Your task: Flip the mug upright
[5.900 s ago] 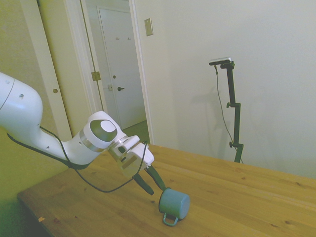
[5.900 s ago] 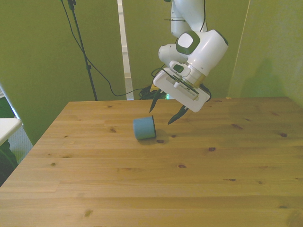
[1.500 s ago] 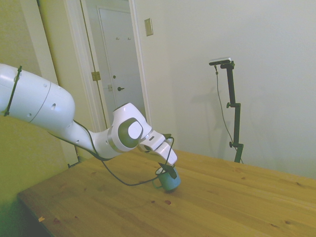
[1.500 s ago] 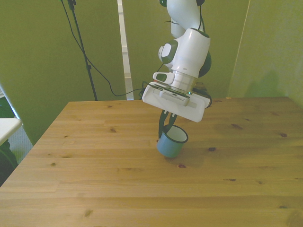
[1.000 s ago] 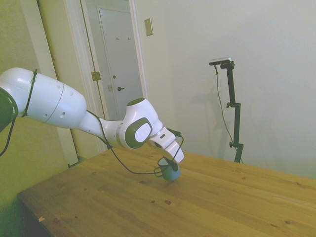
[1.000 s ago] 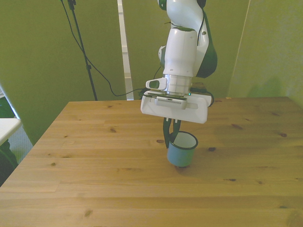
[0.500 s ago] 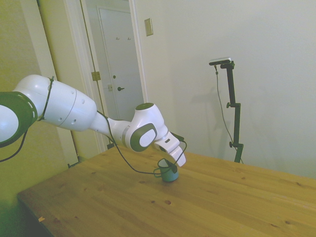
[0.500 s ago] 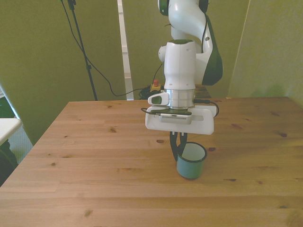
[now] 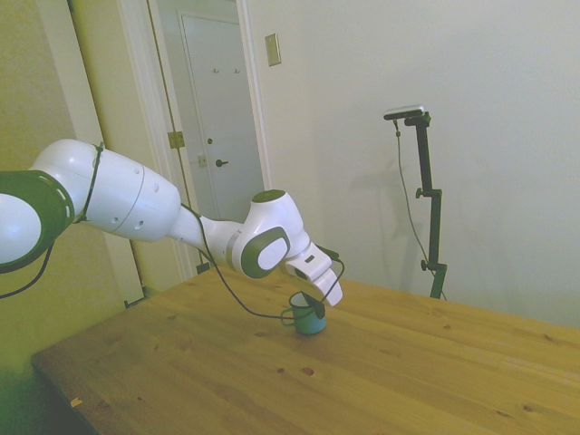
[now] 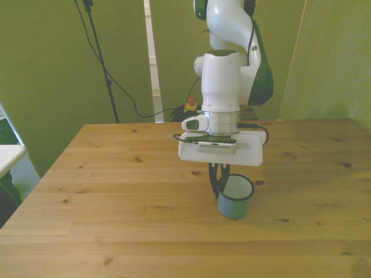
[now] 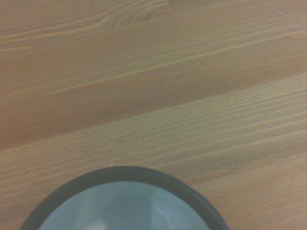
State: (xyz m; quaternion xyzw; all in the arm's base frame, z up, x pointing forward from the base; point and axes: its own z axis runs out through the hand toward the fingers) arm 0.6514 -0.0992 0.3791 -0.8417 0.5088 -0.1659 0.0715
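The teal-blue mug [image 10: 235, 202] stands upright on the wooden table [image 10: 116, 191], mouth up, with a pale inside and a dark rim. My gripper [image 10: 217, 180] slants down over the mug's edge on the front view's left side and is shut on the wall there. In the side view the mug [image 9: 309, 319] sits under the white hand, and its loop handle [image 9: 286, 316] points toward the arm's base. The gripper [image 9: 314, 304] meets the mug at its rim. The wrist view shows the mug's dark rim [image 11: 120, 173] from above, over bare wood.
The table's planks [image 9: 435, 372] stretch out on all sides of the mug. A black cable [image 9: 237, 304] loops from the arm to the hand. Behind the table in the side view stand a wall and a doorway [image 9: 217, 127].
The mug lay on its side beside the open gripper at first. The gripper has since closed on it, turned it mouth-up and carried it nearer the front camera. Over the last half second, almost nothing moved.
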